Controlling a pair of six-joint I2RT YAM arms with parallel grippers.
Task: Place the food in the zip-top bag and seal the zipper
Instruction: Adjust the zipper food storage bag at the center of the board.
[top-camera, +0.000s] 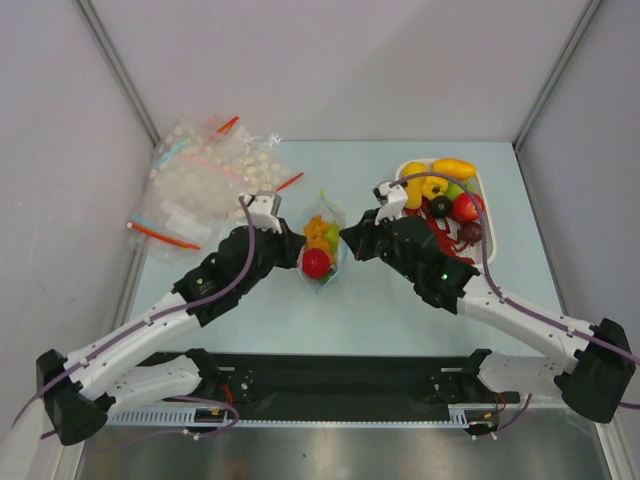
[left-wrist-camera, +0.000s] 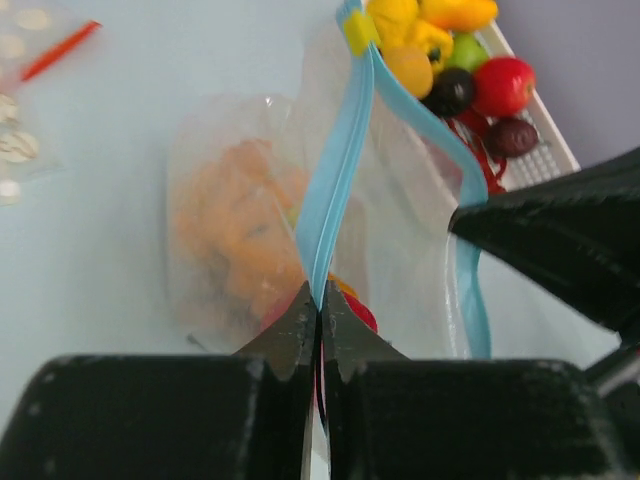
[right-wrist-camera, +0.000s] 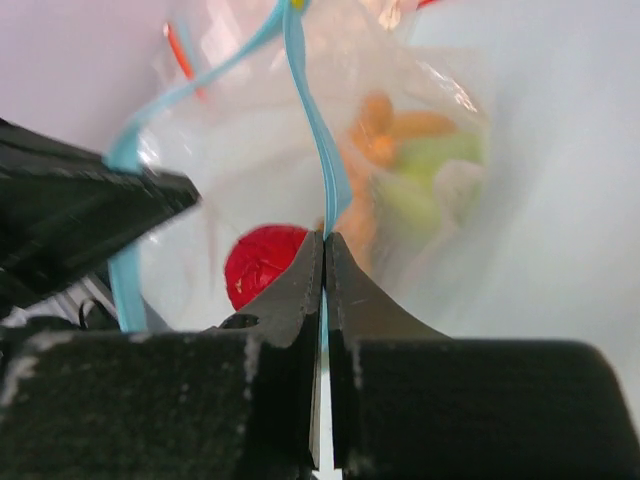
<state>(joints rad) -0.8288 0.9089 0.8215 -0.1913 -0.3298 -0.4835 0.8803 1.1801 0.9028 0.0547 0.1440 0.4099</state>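
While the bag (top-camera: 325, 225) hangs in the air between my arms, my left hand (left-wrist-camera: 320, 298) is pinched tight on one lip of its zipper (left-wrist-camera: 335, 170), and my right hand (right-wrist-camera: 325, 240) on the other. Some food (top-camera: 316, 262) sits inside; more lies in the tray (top-camera: 480, 180).

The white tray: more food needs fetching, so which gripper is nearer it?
Right. The right gripper sits beside the tray; the left gripper is farther off, across the bag.
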